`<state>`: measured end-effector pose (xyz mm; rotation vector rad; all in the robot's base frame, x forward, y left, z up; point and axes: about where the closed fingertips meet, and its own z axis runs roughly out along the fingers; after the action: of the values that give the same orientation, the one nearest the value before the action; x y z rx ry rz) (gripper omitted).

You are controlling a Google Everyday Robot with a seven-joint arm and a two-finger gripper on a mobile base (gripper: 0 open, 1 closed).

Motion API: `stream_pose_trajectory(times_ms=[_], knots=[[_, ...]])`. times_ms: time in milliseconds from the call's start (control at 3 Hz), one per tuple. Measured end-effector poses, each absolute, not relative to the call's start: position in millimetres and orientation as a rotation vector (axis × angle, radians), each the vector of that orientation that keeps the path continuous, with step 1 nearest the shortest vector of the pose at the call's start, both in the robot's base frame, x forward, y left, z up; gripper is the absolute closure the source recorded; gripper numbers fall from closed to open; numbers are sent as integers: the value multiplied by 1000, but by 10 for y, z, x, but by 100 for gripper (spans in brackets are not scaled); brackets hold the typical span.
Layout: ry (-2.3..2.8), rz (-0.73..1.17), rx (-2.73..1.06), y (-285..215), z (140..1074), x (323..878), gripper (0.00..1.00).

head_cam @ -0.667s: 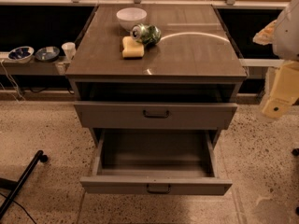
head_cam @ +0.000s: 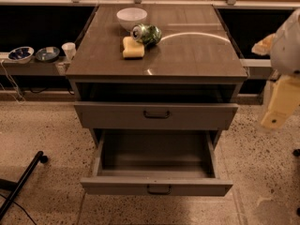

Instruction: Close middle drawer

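The middle drawer [head_cam: 157,187] is grey-brown with a small dark centre handle. It is pulled far out below the top drawer [head_cam: 156,115] and its inside is empty. The top drawer stands a little way out of the cabinet. The lowest drawer is hidden under the open middle one. My gripper [head_cam: 275,118] is a cream-coloured shape at the right edge of the camera view. It hangs to the right of the cabinet higher than the cabinet top and touches nothing.
On the cabinet top [head_cam: 197,55] are a white bowl [head_cam: 131,18], a green can [head_cam: 146,33] lying on its side and a yellow sponge [head_cam: 132,48]. A low shelf at the left holds bowls [head_cam: 21,54] and a cup [head_cam: 69,50]. A black leg [head_cam: 23,182] crosses the speckled floor at lower left.
My gripper and arm have dropped slightly at the right edge. Both drawers stand as before.
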<state>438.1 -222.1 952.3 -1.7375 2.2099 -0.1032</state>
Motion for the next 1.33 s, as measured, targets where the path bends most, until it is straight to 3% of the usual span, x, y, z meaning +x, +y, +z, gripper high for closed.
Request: stream_pose_trajectory(times_ms=[333, 1333], knots=[[2173, -123, -1803, -2547, 8798, 4261, 0], [2156, -150, -1843, -2649, 8166, 4231, 0]])
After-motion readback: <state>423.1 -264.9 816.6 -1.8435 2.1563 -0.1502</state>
